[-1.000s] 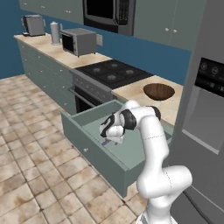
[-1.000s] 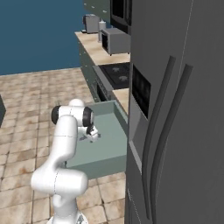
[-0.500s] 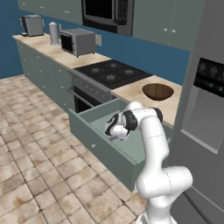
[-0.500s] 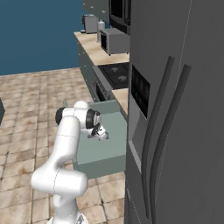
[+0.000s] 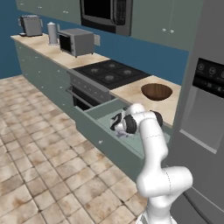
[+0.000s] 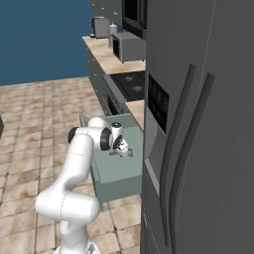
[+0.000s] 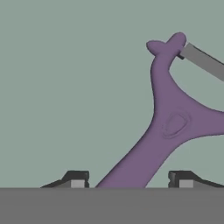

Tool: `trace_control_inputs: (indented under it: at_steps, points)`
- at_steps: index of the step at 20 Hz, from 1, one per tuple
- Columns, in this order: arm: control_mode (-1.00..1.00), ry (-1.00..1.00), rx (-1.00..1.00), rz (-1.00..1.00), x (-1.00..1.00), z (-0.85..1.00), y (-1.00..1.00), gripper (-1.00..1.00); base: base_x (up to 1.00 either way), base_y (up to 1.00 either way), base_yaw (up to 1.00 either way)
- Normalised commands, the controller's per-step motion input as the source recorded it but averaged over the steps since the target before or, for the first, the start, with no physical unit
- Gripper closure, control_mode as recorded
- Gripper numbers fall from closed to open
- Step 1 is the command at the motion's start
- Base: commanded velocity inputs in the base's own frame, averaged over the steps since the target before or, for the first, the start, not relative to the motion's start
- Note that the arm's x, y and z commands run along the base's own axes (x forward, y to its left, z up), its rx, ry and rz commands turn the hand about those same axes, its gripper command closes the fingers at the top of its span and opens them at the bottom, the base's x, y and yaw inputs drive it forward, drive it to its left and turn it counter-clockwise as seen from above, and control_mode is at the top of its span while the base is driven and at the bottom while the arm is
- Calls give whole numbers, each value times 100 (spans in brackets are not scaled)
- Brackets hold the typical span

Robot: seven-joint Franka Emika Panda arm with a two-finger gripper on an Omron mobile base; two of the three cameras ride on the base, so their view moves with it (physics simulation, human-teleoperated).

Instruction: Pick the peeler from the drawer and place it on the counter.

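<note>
Two fingertips (image 7: 76,178): claw (image 7: 131,181) part-open, straddling the handle; grip unclear
Peeler (image 7: 168,122): flat on drawer (image 5: 98,131) floor, just ahead of claw
Advice: close squarely on handle; lift straight; then bench (image 5: 131,89)

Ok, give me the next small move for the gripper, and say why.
Probably close the gripper: in the hand view the peeler handle runs down between its two parted fingertips, lying on the drawer floor, so it looks lined up for a grasp.
</note>
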Motion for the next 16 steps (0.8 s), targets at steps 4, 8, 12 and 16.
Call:
trace_control_inputs:
  at_steps: [4, 8, 12, 16]
  points:
    - [-100, 1, 0, -8, -9, -95, 23, 100, 0, 0, 0]
    - [-100, 0, 4, -8, -53, -64, 19, 100, 0, 0, 0]
    - [-100, -7, 6, -6, -73, -21, 41, 100, 0, 0, 0]
    - [-100, -29, 1, -3, -46, 31, 58, 100, 0, 0, 0]
